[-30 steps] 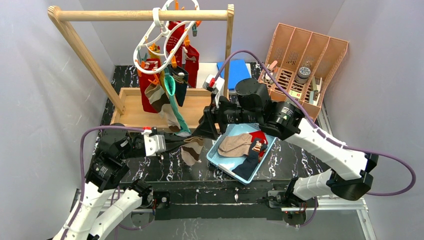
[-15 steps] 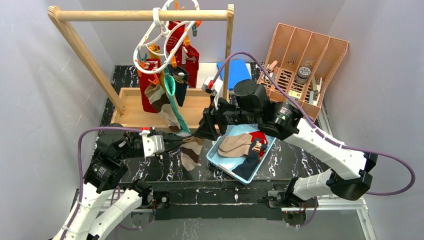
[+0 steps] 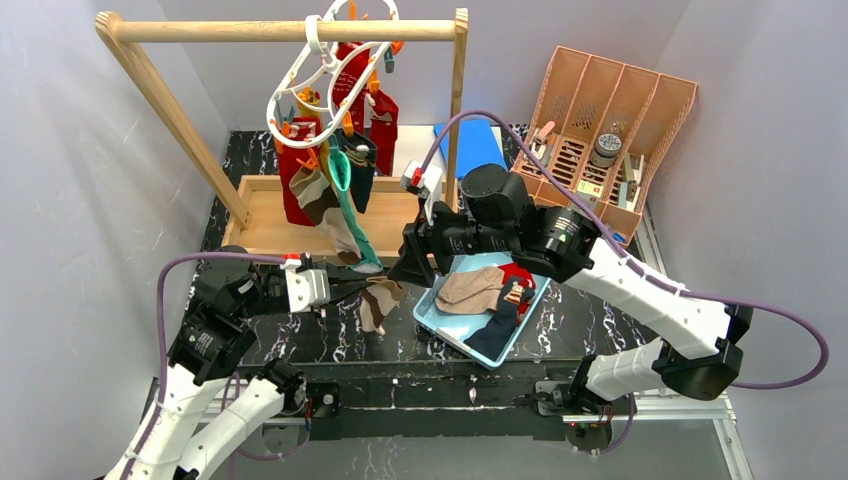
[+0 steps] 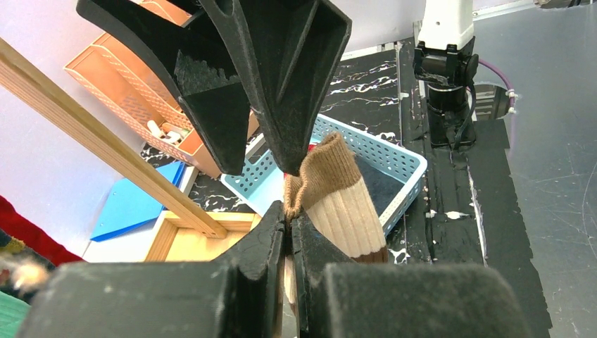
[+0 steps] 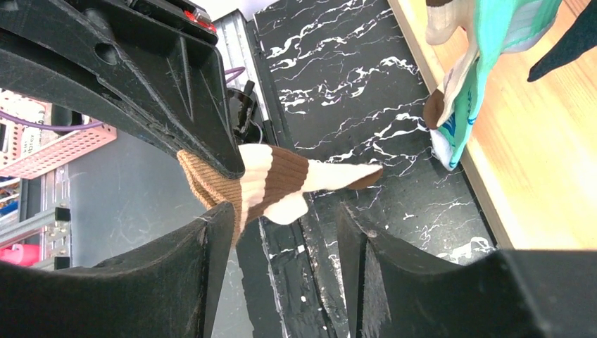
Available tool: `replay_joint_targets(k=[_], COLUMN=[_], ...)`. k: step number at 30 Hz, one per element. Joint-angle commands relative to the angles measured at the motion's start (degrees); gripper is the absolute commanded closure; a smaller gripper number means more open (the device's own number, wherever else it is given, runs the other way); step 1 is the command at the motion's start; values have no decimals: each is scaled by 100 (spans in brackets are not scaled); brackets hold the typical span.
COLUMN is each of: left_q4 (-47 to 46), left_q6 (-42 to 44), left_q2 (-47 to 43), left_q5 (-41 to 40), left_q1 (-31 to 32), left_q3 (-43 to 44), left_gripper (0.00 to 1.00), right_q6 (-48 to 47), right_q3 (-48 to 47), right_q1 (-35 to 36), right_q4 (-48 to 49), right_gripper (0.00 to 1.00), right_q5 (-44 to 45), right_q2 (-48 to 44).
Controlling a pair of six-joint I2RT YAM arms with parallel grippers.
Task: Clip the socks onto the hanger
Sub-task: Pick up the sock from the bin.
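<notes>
Our right gripper (image 3: 402,268) had barely moved, jaws spread; our left gripper (image 3: 360,284) pinched the striped sock (image 3: 378,303). We saw black marbled table (image 3: 300,335) between grey walls (image 3: 70,170).

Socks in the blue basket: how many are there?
3 show: a tan sock at the left, a red sock at the far end, a navy sock at the near end. Others may be hidden underneath.
</notes>
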State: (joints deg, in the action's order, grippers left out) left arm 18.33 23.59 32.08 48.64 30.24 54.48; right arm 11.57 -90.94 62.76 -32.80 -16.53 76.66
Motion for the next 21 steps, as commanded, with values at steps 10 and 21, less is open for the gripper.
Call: replay_joint_targets(k=[10,21], left_q4=[14,18], left_q6=[57,64], left_q2=[18,15], left_q5=[19,17], left_q1=[35,35], left_q3=[113,140], left_gripper=[100,100], right_q6=[83,-122], right_q3=[99,-1], right_q1=[34,43], right_q4=[925,532], right_gripper=[35,36], right_q5=[121,-201], right_q2=[-364,-72])
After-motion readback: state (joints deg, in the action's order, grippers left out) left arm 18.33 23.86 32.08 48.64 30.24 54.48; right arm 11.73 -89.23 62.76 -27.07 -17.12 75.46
